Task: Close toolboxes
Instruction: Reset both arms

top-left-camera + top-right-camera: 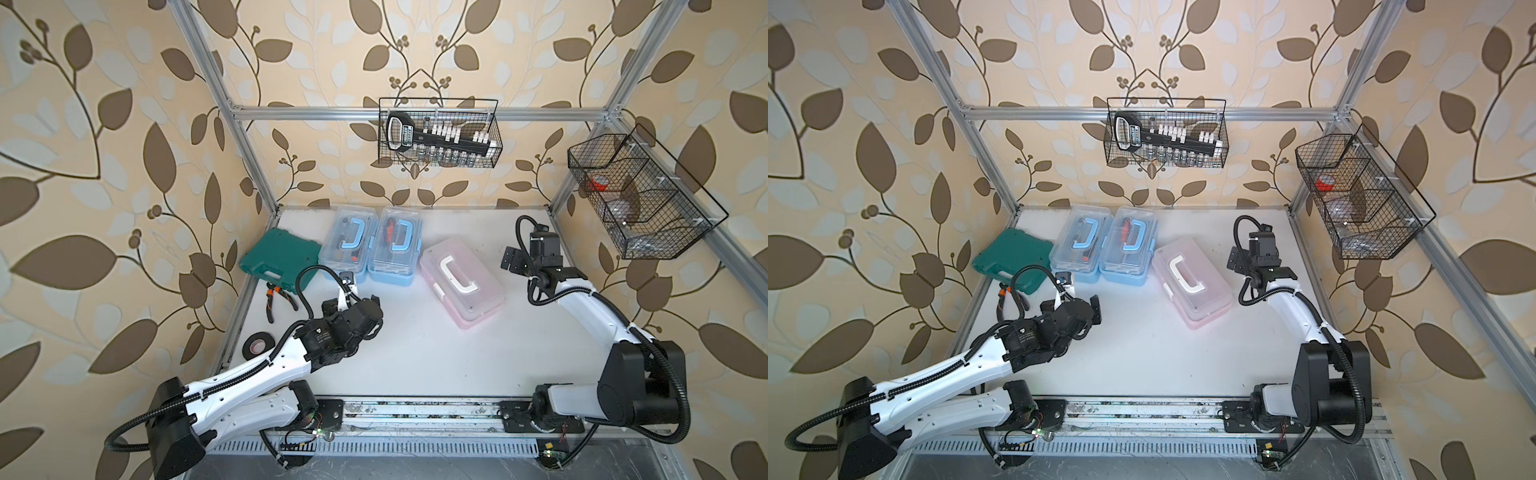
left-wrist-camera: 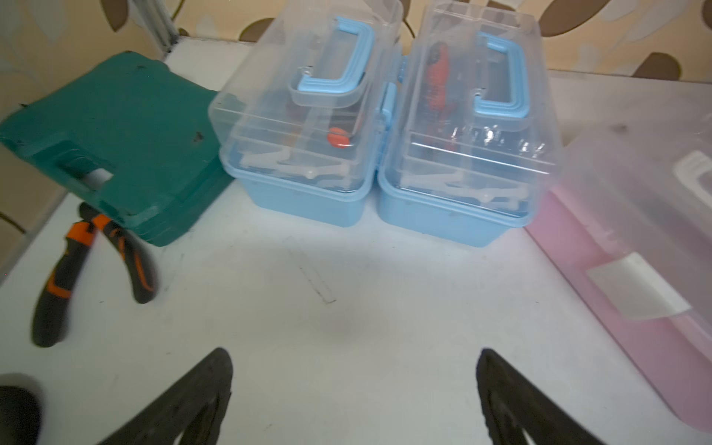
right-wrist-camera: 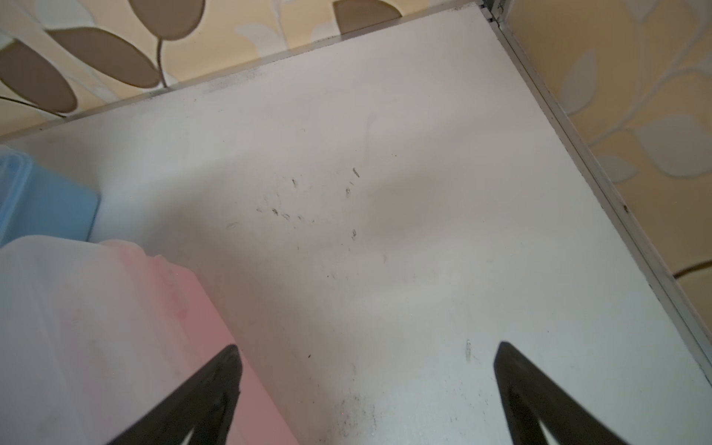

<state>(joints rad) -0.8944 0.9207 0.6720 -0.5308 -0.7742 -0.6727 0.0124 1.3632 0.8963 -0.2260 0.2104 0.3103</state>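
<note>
Left gripper (image 2: 354,360): fingers spread wide and holding nothing, over bare table (image 1: 415,353) on the near side of the two blue boxes.
Right gripper (image 3: 368,346): fingers spread wide and empty, just beside the pink toolbox's far end.
Left blue toolbox (image 1: 348,245) and right blue toolbox (image 1: 395,247): side by side at the table's back edge. Their lids look down on the bases.
Pink toolbox (image 1: 461,282): larger, set askew near the table's middle, lid lowered. Whether any latch is snapped cannot be told.
Materials: glossy, rigid light-blue bases under clear domed lids with blue bow handles. The pink box has a frosted lid, a white handle and a white latch tab (image 2: 635,289).
Bystanders: a matte dark green moulded case (image 1: 276,262) and orange-handled pliers (image 1: 278,301) lie close by.
Risk, sliding: the boxes look light and the table smooth, so a push on a lid or latch would probably shove a box rather than seat it.
Risk, access: the blue boxes sit so close together that a finger may not reach a clasp between them.
Risk, collision: the left arm could sweep the pliers.
</note>
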